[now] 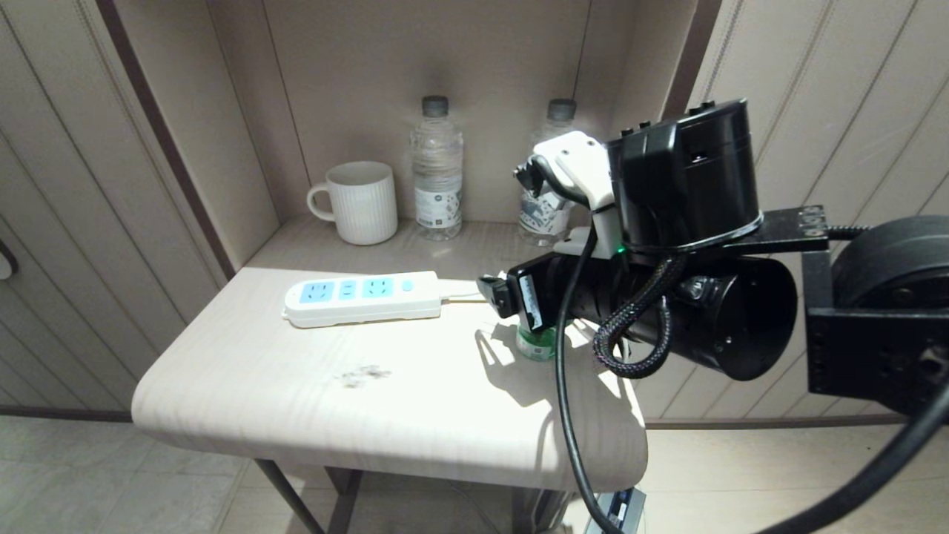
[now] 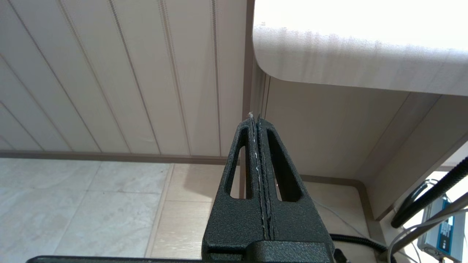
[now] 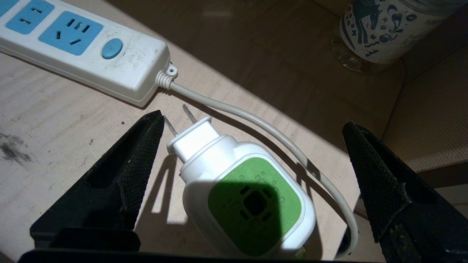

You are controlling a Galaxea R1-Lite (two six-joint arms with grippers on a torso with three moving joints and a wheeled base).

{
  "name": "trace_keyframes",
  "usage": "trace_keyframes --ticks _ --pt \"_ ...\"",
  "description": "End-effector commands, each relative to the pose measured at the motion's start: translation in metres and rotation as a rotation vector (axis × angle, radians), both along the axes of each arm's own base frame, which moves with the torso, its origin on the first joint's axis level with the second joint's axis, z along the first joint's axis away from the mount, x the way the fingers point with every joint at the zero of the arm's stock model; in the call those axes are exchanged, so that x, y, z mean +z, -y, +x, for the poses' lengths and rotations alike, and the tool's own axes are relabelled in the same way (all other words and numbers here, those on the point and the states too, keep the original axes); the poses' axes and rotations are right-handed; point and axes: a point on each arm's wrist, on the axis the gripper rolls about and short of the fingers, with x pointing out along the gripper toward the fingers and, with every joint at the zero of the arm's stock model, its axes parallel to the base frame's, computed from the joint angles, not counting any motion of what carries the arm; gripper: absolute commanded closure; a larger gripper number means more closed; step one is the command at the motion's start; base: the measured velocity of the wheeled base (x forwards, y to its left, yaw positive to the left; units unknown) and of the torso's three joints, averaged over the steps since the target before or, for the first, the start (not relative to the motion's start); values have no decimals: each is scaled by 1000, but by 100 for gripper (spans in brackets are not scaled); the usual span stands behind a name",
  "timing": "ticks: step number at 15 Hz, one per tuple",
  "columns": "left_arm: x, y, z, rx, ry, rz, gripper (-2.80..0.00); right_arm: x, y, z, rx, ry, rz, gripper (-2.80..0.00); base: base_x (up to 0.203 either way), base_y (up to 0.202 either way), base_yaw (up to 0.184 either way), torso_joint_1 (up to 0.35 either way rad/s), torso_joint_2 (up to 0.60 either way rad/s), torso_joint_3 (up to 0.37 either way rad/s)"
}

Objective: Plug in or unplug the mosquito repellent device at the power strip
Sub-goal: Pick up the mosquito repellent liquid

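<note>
The mosquito repellent device [image 3: 248, 197] stands unplugged on the table, white head with a green top face. Its two metal prongs [image 3: 179, 118] point toward the cord end of the power strip [image 3: 84, 47]. In the head view only its green bottle [image 1: 535, 343] shows under my right arm. The white power strip [image 1: 363, 297] lies to the left with light-blue sockets, all free. My right gripper [image 3: 253, 122] hangs open above the device, a finger on either side, touching nothing. My left gripper [image 2: 255, 117] is shut and empty, parked low beside the table.
The strip's white cord [image 3: 278, 135] curves close past the device and drops over the table's right edge. A ribbed white mug [image 1: 361, 202] and two water bottles [image 1: 437, 170] [image 1: 552, 185] stand at the back of the alcove. Panelled walls close in on both sides.
</note>
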Motion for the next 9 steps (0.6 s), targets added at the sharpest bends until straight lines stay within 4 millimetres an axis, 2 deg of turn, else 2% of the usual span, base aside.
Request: trace_keyframes --ticks 1,9 --pt "0 0 0 0 -1 0 0 1 1 -1 -2 7 -7 -280 0 0 0 0 0 0" --pt "0 0 0 0 -1 0 0 2 0 -9 -21 34 -56 -280 0 0 0 0 0 0"
